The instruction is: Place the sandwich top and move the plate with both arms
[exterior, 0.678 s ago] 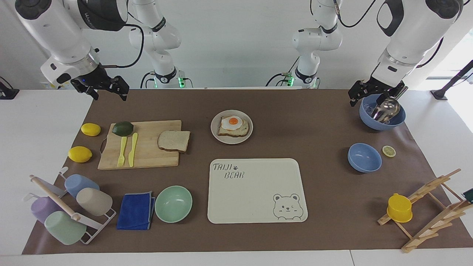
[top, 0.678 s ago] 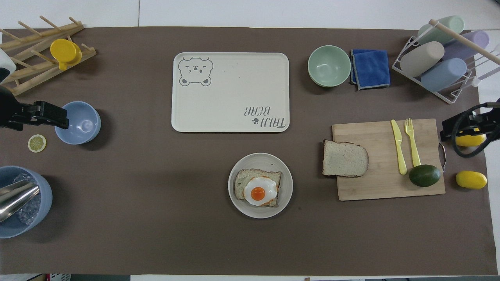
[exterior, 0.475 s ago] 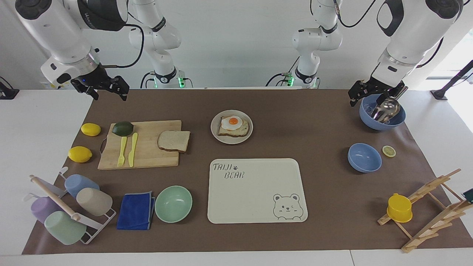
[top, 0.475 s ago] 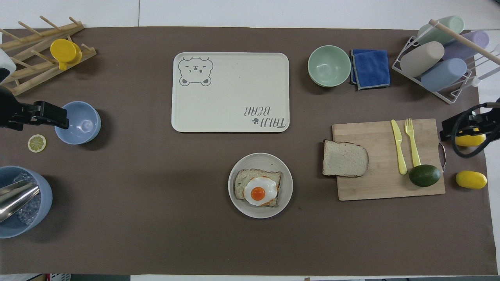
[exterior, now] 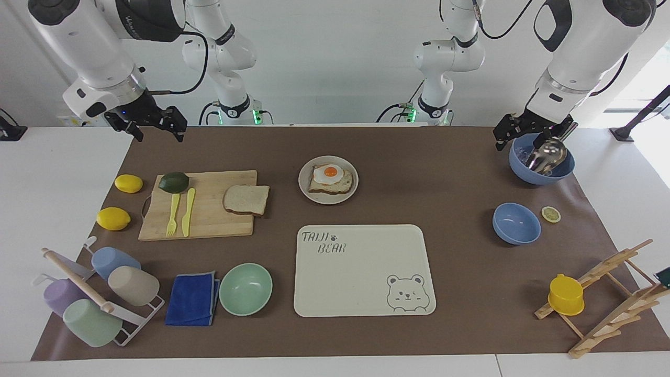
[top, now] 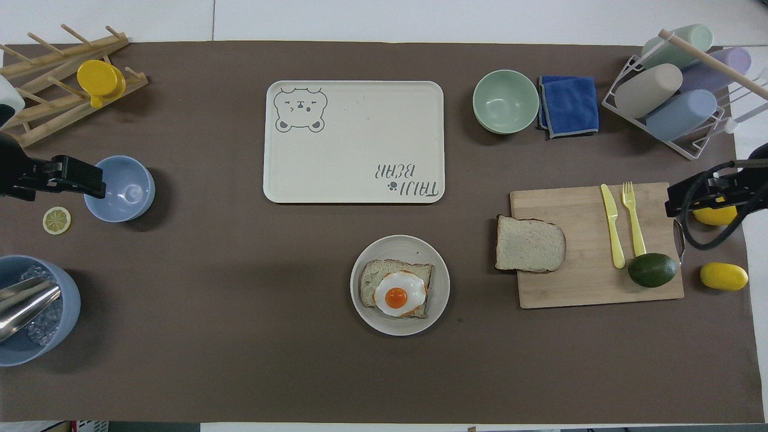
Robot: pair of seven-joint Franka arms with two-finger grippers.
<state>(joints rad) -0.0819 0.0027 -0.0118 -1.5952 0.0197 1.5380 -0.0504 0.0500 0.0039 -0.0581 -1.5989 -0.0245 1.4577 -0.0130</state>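
Two grippers hang in the air at the two ends of the table, neither touching anything. The right gripper (exterior: 153, 125) is up by the lemons at the right arm's end, close to the cutting board (exterior: 209, 220), its fingers spread apart and holding nothing. The left gripper (exterior: 526, 135) hovers high above an empty blue bowl (exterior: 542, 175); I cannot tell whether its fingers are apart or together. On the board lie a dark avocado (exterior: 174, 181), a yellow fork (exterior: 172, 214) and a yellow knife (exterior: 187, 211), and the sandwich top (exterior: 246, 199) rests flat at the board's end toward the middle of the table, hanging a little over the edge. Two lemons (exterior: 128, 183) sit on the mat just beside the board. The plate (exterior: 309, 170) stands near the middle of the table, apart from the board, with an egg-topped slice (exterior: 330, 178) on it. Farther from the robots than the plate lies the bear tray (exterior: 364, 269), with a green bowl (exterior: 245, 288) and a blue cloth (exterior: 192, 299) beside it toward the right arm's end, then a rack of cups (exterior: 97, 298). Toward the left arm's end are a second blue bowl (exterior: 516, 223), a lemon slice (exterior: 550, 214) and a wooden rack (exterior: 610, 293) carrying a yellow cup (exterior: 566, 295).
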